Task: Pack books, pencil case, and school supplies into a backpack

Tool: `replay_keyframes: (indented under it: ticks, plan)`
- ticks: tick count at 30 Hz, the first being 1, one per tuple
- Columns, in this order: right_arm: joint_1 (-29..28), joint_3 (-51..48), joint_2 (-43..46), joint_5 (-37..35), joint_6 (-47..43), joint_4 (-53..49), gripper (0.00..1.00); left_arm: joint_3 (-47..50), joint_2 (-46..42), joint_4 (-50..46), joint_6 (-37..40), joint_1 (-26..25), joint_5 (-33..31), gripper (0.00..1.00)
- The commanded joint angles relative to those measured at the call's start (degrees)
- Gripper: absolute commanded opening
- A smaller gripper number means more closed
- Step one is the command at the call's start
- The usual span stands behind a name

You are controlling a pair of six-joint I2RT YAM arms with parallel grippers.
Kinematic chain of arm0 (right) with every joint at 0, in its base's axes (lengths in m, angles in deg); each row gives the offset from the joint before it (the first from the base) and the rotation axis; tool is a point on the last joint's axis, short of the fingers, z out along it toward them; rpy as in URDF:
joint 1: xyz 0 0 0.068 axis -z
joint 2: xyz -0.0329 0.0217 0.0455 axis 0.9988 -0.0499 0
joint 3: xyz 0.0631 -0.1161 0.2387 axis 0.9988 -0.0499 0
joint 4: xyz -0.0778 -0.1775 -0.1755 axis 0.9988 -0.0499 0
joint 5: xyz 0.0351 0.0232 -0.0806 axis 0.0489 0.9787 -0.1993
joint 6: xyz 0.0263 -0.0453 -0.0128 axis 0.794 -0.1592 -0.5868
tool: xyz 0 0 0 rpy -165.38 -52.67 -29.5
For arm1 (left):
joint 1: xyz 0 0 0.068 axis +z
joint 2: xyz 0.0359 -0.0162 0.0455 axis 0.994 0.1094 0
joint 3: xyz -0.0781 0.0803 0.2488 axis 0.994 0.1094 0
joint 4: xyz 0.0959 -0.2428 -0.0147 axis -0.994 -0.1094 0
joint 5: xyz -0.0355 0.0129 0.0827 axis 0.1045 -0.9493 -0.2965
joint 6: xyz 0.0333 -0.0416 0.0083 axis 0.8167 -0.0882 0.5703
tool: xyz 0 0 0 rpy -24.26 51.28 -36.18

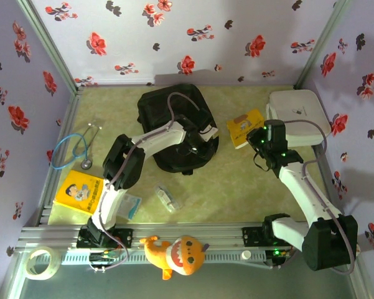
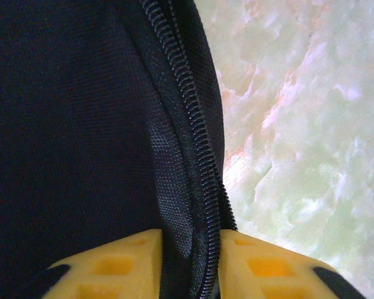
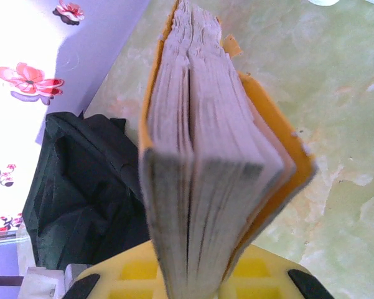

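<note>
The black backpack (image 1: 168, 115) lies at the back middle of the table. My left gripper (image 1: 203, 138) is at its right edge. In the left wrist view that gripper (image 2: 190, 252) is shut on the backpack's zipper seam (image 2: 193, 156), and the fabric fold touches both yellow pads (image 2: 121, 261). My right gripper (image 1: 259, 136) is shut on a yellow book (image 1: 245, 128) just right of the backpack. The right wrist view shows the book's page edges (image 3: 205, 174) standing upright between the jaws. A second yellow book (image 1: 81, 190) lies at the near left. The clear pencil case (image 1: 167, 199) lies near the front middle.
A white rounded-square box (image 1: 299, 112) sits at the back right. A blue stethoscope (image 1: 74, 148) lies at the left, and a pale blue-white packet (image 1: 130, 205) by the left arm's base. A tape roll (image 1: 40, 261) and an orange plush toy (image 1: 177, 253) rest on the front rail.
</note>
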Motion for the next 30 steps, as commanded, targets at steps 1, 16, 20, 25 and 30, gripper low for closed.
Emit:
replay_keyframes:
  ticks: [1, 16, 20, 25, 30]
  plan:
    - [0.4, 0.2, 2.0, 0.0, 0.9, 4.8, 0.07, -1.9, 0.3, -2.1, -0.5, 0.3, 1.3, 0.23]
    - [0.4, -0.4, 3.9, -1.4, 0.6, 3.0, 0.08, 1.7, -7.7, 2.8, -3.6, 3.2, 1.5, 0.0]
    - [0.5, -1.2, 6.4, -2.2, -0.3, 1.9, 0.08, 3.6, -11.8, 5.8, -4.4, 5.2, 1.5, 0.0]
    - [0.5, -1.6, 9.1, 0.7, -3.4, 1.9, 0.08, 3.6, -15.3, 9.1, -5.3, 8.0, 1.5, 0.0]
    - [0.5, -3.3, 11.3, 8.3, -5.5, 4.8, 0.08, 1.1, -16.9, 12.4, -3.4, 8.7, 1.4, 0.0]
